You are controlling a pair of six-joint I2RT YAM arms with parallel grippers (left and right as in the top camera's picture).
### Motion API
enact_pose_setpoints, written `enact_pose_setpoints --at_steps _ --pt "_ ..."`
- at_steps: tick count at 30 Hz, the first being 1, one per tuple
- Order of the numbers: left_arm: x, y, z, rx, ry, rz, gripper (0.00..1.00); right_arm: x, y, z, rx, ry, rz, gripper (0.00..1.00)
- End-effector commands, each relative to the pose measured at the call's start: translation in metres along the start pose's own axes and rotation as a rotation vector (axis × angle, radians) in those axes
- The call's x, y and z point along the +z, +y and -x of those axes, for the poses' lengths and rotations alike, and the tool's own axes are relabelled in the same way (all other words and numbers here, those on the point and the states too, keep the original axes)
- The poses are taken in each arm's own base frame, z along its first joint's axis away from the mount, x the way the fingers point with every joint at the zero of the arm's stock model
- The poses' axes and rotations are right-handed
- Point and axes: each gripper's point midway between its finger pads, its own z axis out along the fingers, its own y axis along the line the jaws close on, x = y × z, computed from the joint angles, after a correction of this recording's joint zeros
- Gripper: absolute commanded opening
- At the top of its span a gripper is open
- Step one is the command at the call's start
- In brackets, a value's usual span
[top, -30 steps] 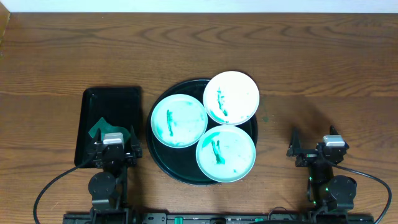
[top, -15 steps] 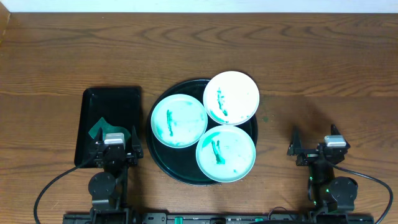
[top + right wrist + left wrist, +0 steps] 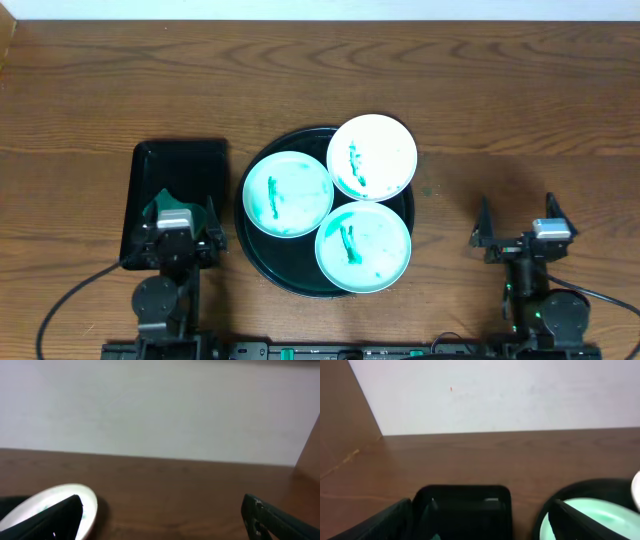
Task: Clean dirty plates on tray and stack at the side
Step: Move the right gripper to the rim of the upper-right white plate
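Three white plates smeared with green lie on a round black tray: one at the left, one at the back right, one at the front. A green sponge lies in a black rectangular tray at the left. My left gripper is open over that tray's front end, by the sponge. My right gripper is open and empty over bare table to the right of the plates. The left wrist view shows the rectangular tray and a plate; the right wrist view shows a plate edge.
The wooden table runs to a white wall at the back. The round tray sits mid-table between the two arms. Bare wood lies to the right of it and behind it.
Both arms have shifted a little: the left gripper moved slightly left and back, the right gripper slightly right and back. The plates and sponge have not moved.
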Motion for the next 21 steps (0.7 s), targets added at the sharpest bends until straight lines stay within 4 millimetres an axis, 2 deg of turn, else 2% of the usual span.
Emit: enact_pose_setpoints --at_steps 1,6,14,17,21 --pt "0.001 -0.001 0.023 -0.043 0.01 -0.016 0.87 0.001 0.006 0.025 -0.034 -0.006 0.035 0.99" --pt "0.01 -0.006 0.04 -0.042 0.145 -0.051 0.87 0.018 0.013 0.035 -0.028 0.095 0.087 0.99" --pt "0.038 -0.01 0.073 -0.038 0.422 -0.092 0.87 0.067 0.032 0.053 0.029 0.361 0.218 0.99" --pt "0.052 -0.009 0.092 -0.032 0.522 -0.097 0.87 0.09 0.044 0.048 0.089 0.535 0.286 0.99" --pt "0.061 -0.012 0.096 -0.033 0.649 -0.113 0.87 0.101 0.056 0.033 0.149 0.736 0.353 0.99"
